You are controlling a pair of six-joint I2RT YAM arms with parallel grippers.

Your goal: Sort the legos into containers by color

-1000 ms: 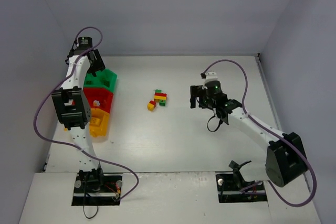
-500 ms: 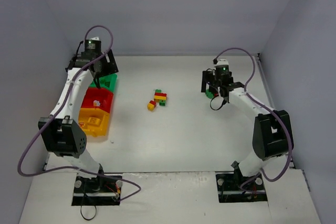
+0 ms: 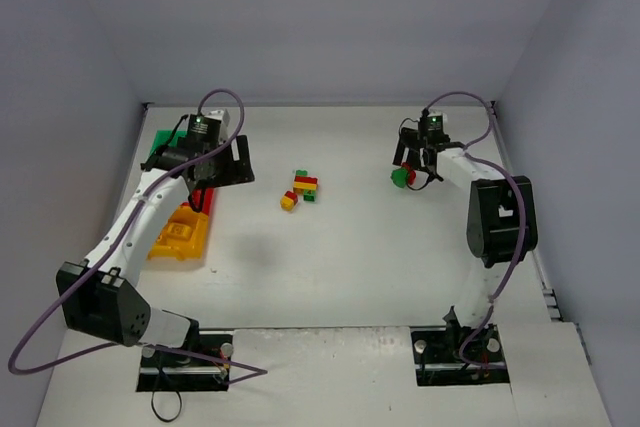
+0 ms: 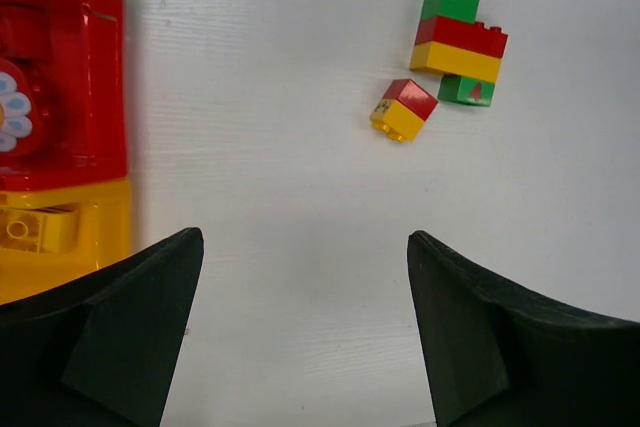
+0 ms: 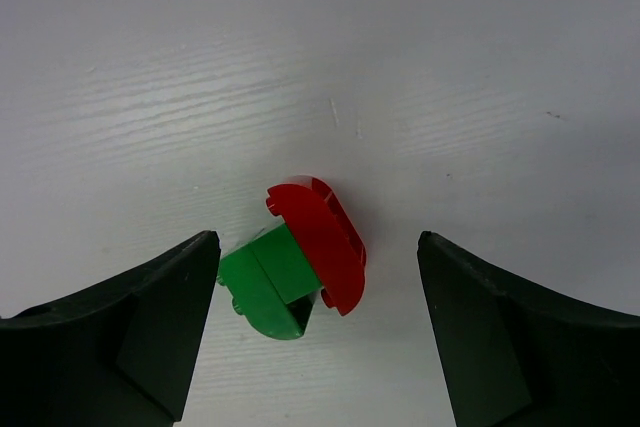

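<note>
Poised over the red-and-green brick (image 5: 298,269) at frame centre with right gripper (image 5: 315,239) spread wide, likely to straddle it; aimed toward the brick pile (image 4: 457,47), upper right, with left gripper (image 4: 305,247) likewise apart.

A white, faintly grained table (image 3: 340,247) carries everything. Seen from above, three open plastic storage bins stand in a touching row at its 9 o'clock edge: a green bin (image 3: 158,144) farthest back, a red bin (image 4: 70,77) in the middle and a yellow-orange bin (image 3: 180,232) nearest. Close to the centre, towards 11 o'clock, lies a flat stack of glossy bricks (image 4: 458,47) banded green, red, yellow, green. At its 7 o'clock, just beside it, sits a small red-on-yellow brick pair (image 4: 403,110). Well apart, at 2 o'clock, a green brick joined to a rounded red piece (image 5: 295,272) rests tilted on the surface.
</note>
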